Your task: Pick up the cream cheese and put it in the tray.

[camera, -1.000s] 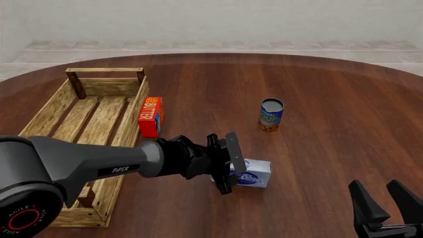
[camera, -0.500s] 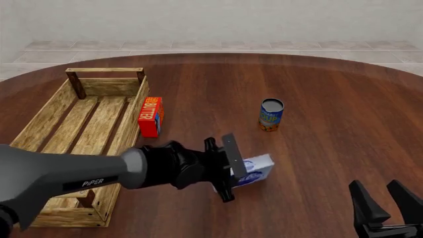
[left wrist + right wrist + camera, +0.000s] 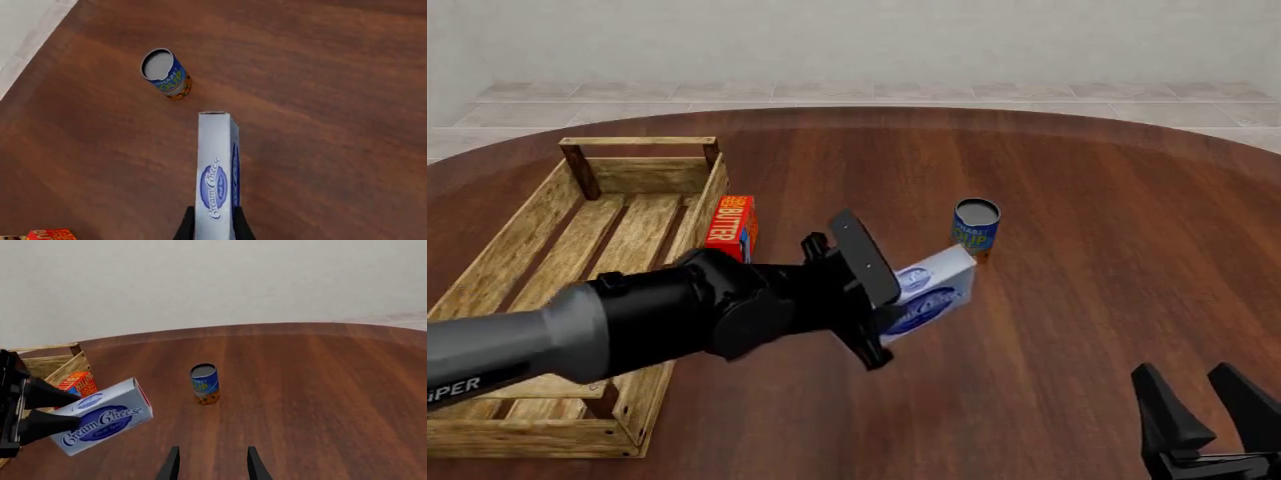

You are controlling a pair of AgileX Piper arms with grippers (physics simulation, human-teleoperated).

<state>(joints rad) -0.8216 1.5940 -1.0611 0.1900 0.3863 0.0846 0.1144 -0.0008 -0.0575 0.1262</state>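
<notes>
- Tray (image 3: 507,245) is seen at 9 o'clock on the table, holding nothing; placement is not done.
- Butter box (image 3: 731,233) stands just beside its right wall.
- Left gripper (image 3: 881,320) is clamped on the cream cheese (image 3: 928,290), held clear of the table near centre.
- Pick-up is judged done; carry toward 9 o'clock and release are left.
- Can (image 3: 974,231) stands at 1 o'clock of the box.
- Right gripper (image 3: 1214,420), at 5 o'clock, has its fingers apart and holds nothing.
</notes>
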